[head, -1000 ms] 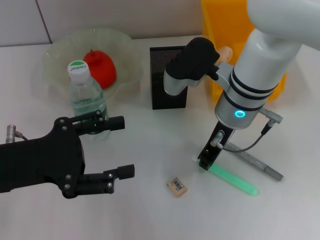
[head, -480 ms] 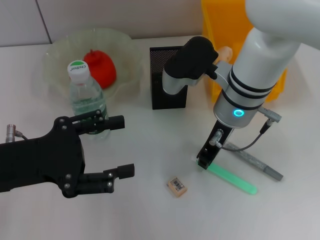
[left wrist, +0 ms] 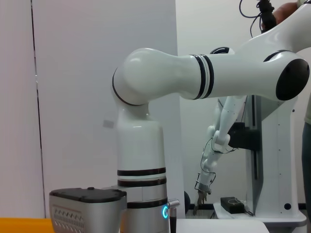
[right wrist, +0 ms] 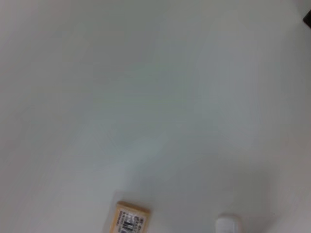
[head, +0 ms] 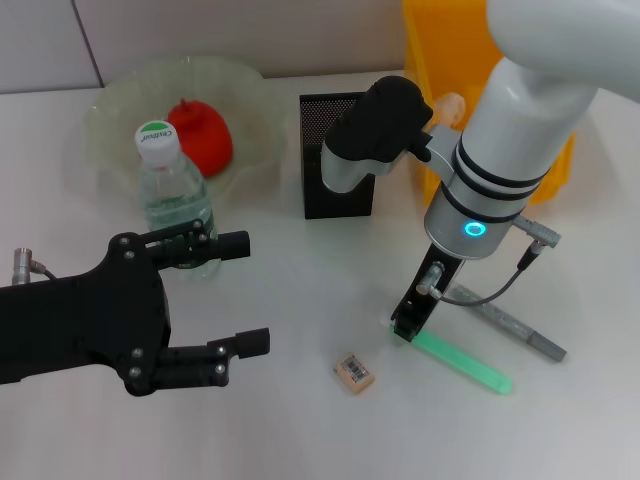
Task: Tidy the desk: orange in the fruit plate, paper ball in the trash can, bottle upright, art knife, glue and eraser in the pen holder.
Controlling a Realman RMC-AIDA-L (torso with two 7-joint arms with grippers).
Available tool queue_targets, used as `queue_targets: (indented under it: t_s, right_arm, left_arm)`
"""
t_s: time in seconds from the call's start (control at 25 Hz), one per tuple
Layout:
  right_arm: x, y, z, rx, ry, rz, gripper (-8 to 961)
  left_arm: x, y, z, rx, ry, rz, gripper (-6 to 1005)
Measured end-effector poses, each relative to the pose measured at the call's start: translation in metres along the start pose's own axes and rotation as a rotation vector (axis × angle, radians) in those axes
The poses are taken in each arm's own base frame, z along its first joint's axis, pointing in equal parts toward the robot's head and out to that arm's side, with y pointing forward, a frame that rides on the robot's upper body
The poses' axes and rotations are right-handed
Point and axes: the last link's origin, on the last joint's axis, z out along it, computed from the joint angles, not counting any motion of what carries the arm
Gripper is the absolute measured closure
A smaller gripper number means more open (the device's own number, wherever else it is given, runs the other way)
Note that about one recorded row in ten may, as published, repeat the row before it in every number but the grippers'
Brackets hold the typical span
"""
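My right gripper (head: 406,322) is down at the table on the white-capped end of the green glue stick (head: 460,362). The grey art knife (head: 515,328) lies just beyond it, and the eraser (head: 353,371) (right wrist: 130,218) lies to its left. Half hidden by my right arm, the black mesh pen holder (head: 325,120) stands behind. The orange (head: 200,135) rests in the fruit plate (head: 110,110). In front of the plate the bottle (head: 175,195) stands upright. My left gripper (head: 245,295) hangs open at the lower left, holding nothing. The paper ball is out of view.
The yellow trash can (head: 445,50) stands at the back right, behind my right arm. A pale lump (head: 452,105) at its side is mostly hidden. A cable (head: 490,290) loops from my right wrist above the knife. The left wrist view shows my right arm (left wrist: 194,82) close by and another robot across the room.
My right gripper has edged a little to the left, and the glue stick has shifted slightly with it. The left arm, eraser and art knife have not moved.
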Motion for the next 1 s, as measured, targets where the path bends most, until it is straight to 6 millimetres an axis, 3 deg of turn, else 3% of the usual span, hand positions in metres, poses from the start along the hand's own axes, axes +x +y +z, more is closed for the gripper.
queue_targets:
  t_s: [1.0]
  right_arm:
    - [0.001, 0.0, -0.014, 0.014, -0.089, -0.013, 803]
  left_arm:
    - [0.002, -0.001, 0.0, -0.005, -0.001, -0.002, 198]
